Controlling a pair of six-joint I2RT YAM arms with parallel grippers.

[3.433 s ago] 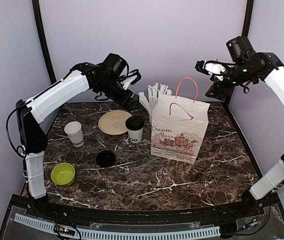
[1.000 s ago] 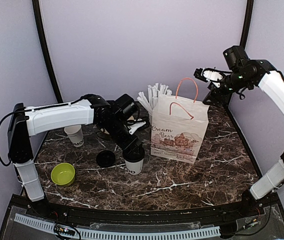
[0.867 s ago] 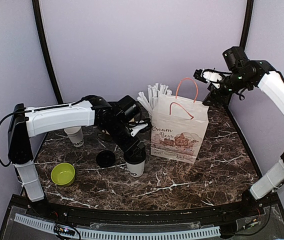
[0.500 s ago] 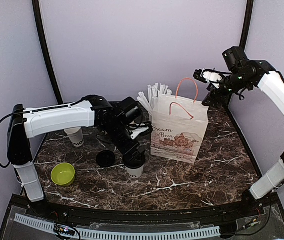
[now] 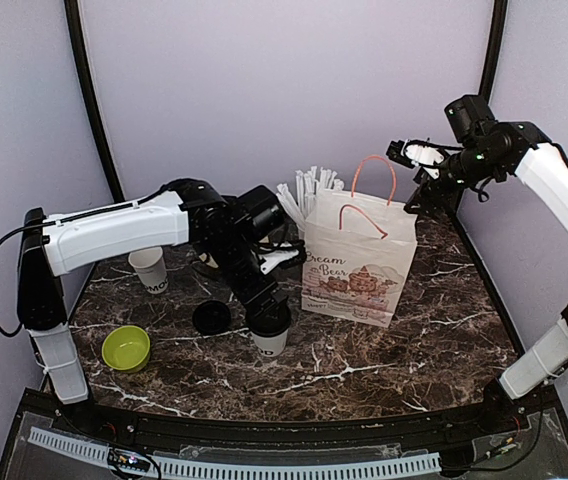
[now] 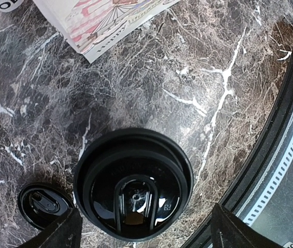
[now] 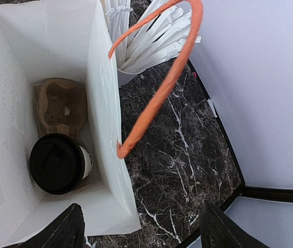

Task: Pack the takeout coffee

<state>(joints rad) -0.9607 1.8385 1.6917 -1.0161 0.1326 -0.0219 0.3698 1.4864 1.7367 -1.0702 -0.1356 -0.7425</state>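
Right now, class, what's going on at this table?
Two robot arms are packing takeout coffee. The left gripper sits open over a lidded cup standing on the table in front of the paper bag. The right gripper hangs open above the bag, where a second lidded cup already sits in a cardboard carrier.

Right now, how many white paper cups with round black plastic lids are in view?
2. One cup stands on the marble table under the left gripper; the other cup sits inside the white paper bag.
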